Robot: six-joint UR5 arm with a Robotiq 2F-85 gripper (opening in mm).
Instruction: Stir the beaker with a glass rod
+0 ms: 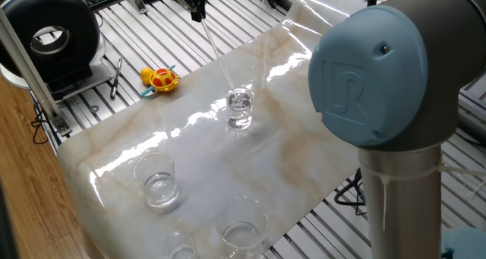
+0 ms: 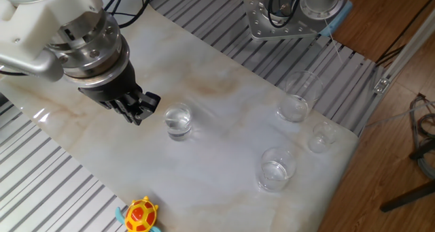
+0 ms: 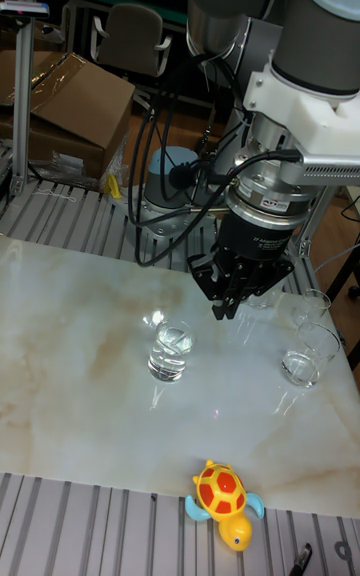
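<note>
Glass rod [image 1: 218, 54] slanting, tip in beaker [image 1: 239, 109]

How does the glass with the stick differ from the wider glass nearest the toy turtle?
The beaker has the glass rod slanting into it, held by the hand; the wide glass holds only liquid. The beaker is narrower than the wide glass. The beaker stands alone mid-table; the wide glass stands near other glasses. Both are clear, upright, with some clear liquid.
</note>
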